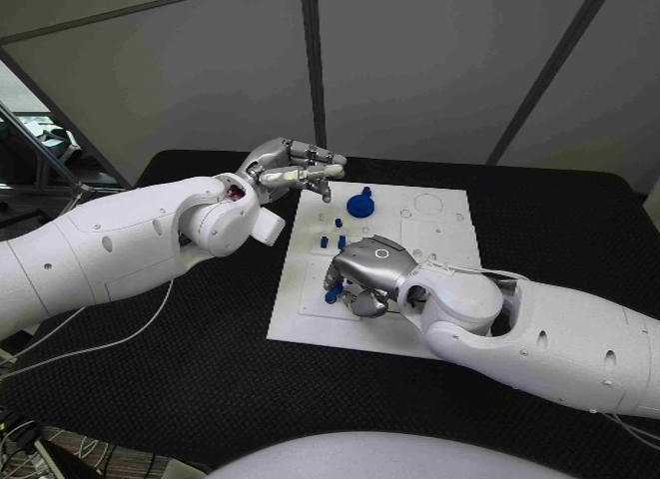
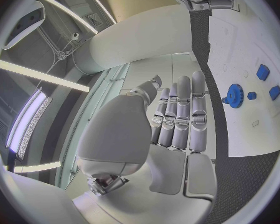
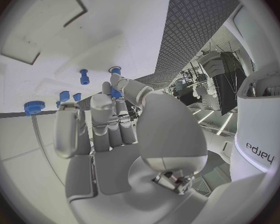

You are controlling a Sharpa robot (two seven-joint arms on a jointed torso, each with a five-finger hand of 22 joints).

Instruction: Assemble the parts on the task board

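The white task board [image 1: 430, 225] lies in the middle of the black table. My right hand [image 1: 370, 274] hovers low over the board's near left part, and its thumb and fingers pinch a small blue part [image 1: 334, 292], seen at the fingertips as the blue part [image 3: 117, 92]. My left hand [image 1: 294, 170] hangs above the board's far left corner with its fingers straight and nothing in it [image 2: 177, 114]. A blue gear [image 1: 359, 205] stands on the board between the two hands. Two small blue pieces [image 1: 332, 241] stand just beyond my right hand.
The board has round holes and recesses on its far right part [image 1: 427, 205]. Another blue peg [image 3: 84, 76] stands on the board near the gear [image 3: 33, 106]. Black table [image 1: 560, 220] surrounds the board on all sides.
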